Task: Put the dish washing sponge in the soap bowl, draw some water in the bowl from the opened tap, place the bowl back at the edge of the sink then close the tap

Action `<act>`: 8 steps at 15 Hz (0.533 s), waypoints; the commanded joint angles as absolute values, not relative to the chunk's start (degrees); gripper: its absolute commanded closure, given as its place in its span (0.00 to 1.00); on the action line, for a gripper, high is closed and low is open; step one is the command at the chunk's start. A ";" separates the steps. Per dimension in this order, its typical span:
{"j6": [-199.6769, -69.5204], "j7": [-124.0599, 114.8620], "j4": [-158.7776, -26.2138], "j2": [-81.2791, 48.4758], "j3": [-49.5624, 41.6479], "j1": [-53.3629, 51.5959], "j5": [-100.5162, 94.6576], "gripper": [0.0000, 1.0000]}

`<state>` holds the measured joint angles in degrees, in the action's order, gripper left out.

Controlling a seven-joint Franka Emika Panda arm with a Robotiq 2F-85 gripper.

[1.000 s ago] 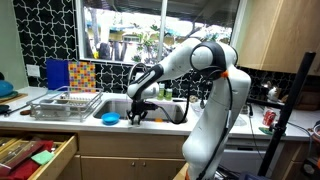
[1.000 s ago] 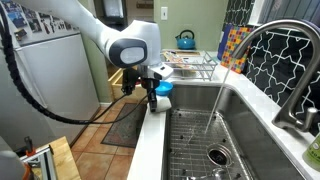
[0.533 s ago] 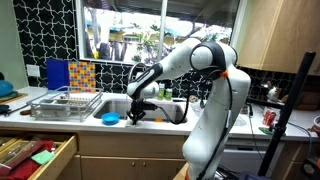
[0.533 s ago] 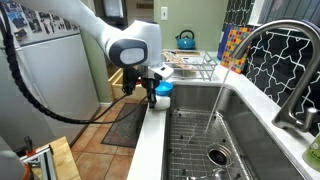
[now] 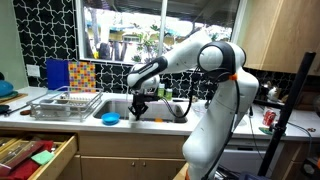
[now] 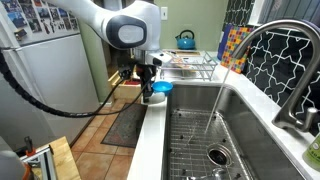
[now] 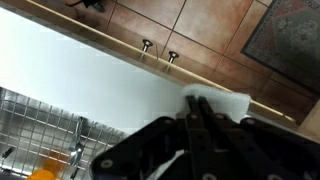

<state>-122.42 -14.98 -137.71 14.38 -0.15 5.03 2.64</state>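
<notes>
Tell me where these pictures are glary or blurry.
In an exterior view the bright window leaves the jaws silhouetted; in an exterior view the near tap looks soft; in the wrist view the counter is blown white, the jaws dark and blurred.

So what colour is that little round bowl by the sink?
The small shallow round bowl is bright blue, clearest in an exterior view.
</notes>
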 commanded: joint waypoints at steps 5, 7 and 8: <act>-117.29 -7.41 -129.91 16.74 -0.24 2.26 2.65 0.99; -119.63 -7.40 -128.86 14.86 0.18 1.62 3.23 0.99; -121.00 -7.44 -128.59 13.82 0.36 1.22 3.62 0.99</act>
<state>-117.83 -8.78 -130.22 17.65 0.33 2.40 1.86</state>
